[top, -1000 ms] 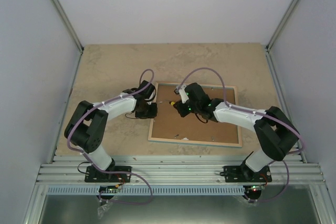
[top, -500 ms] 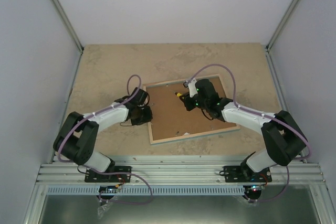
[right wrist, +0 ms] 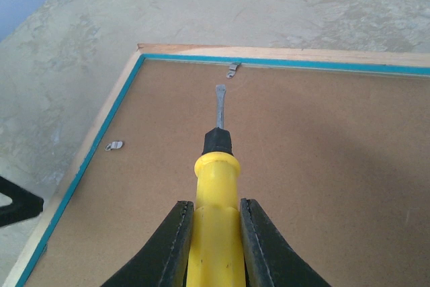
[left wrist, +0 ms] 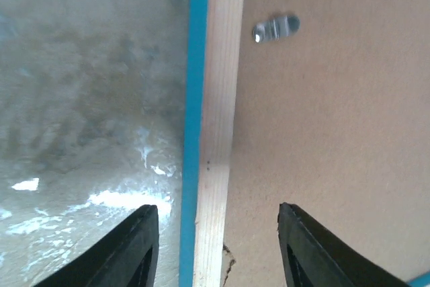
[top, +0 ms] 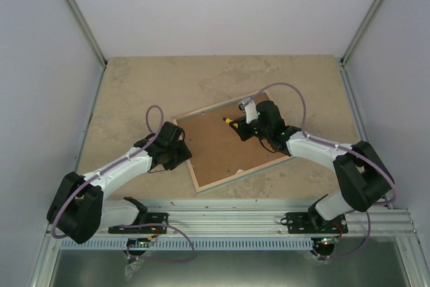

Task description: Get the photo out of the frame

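The frame (top: 228, 146) lies face down and skewed on the table, brown backing board up, with a pale wood and turquoise rim (left wrist: 216, 99). The photo is hidden under the board. My left gripper (top: 180, 154) stands open astride the frame's left rail, one finger over the table and one over the board (left wrist: 218, 210). My right gripper (right wrist: 216, 206) is shut on a yellow-handled screwdriver (right wrist: 216, 186). It hovers over the board's far part (top: 240, 128), the blade pointing at a metal clip (right wrist: 233, 69) on the far rail.
Small metal retaining clips sit on the board near the left rail (left wrist: 275, 28) (right wrist: 114, 145). The beige stone-patterned tabletop (top: 134, 92) surrounds the frame. Grey walls close in left, right and far. An aluminium rail (top: 228, 220) runs along the near edge.
The frame has swung anticlockwise on the table. My left gripper has opened off the frame's left rail and its arm has drawn back towards the near left. The right gripper shifted slightly right, still holding the screwdriver.
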Available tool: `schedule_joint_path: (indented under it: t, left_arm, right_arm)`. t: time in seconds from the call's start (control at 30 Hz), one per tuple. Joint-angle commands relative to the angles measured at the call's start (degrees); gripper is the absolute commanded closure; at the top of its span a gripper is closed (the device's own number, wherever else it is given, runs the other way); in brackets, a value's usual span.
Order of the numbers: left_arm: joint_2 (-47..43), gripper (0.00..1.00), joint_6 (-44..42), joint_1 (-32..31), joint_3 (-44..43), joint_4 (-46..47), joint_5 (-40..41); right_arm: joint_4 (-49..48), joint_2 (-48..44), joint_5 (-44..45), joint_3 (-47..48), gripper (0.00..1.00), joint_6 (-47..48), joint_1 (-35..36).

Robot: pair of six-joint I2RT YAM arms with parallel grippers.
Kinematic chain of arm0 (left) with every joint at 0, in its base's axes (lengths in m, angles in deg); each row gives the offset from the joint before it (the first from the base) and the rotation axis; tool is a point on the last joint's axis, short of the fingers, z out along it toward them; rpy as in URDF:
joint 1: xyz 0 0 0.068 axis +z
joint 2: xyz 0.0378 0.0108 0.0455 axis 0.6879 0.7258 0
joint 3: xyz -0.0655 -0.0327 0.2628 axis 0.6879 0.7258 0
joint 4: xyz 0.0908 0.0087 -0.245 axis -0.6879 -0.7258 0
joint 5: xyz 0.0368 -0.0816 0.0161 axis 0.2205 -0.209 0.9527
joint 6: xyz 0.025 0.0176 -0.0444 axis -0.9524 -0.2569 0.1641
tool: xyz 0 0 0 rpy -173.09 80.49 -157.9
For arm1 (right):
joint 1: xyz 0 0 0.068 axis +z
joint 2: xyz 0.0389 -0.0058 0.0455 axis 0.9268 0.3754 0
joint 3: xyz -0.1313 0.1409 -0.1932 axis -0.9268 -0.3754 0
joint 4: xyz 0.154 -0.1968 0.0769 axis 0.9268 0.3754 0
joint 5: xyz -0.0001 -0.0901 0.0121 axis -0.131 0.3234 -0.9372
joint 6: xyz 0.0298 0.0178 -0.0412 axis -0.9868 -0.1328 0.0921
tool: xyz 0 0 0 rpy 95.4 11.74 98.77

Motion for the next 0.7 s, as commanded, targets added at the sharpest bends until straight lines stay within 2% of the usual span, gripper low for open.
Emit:
schedule_joint_path:
  t: [0.0, 0.17, 0.3, 0.47, 0.67]
  left_arm:
    - [-0.4, 0.46, -7.0, 0.0, -7.0, -6.4, 9.0]
    - [5.0, 0.38, -22.8, 2.9, -16.4, -8.8, 13.8]
    - [11.4, 0.37, -36.8, 6.3, -22.0, -7.2, 14.9]
    - [18.7, 0.33, -47.6, 9.3, -28.7, -4.5, 14.7]
    - [27.0, 0.29, -56.5, 12.1, -35.8, -0.8, 9.5]
  right_arm:
    - [-1.7, -2.3, -0.8, -1.3, 1.00, -0.4, -0.4]
    - [-0.5, -6.1, 0.8, -3.3, 1.00, -0.2, -0.4]
    - [1.3, -9.1, 1.8, -4.7, 1.00, 0.2, -0.5]
    - [2.8, -13.4, 2.8, -7.2, 1.00, -0.2, -0.5]
    - [4.6, -17.5, 4.4, -9.0, 1.00, -1.7, -0.5]
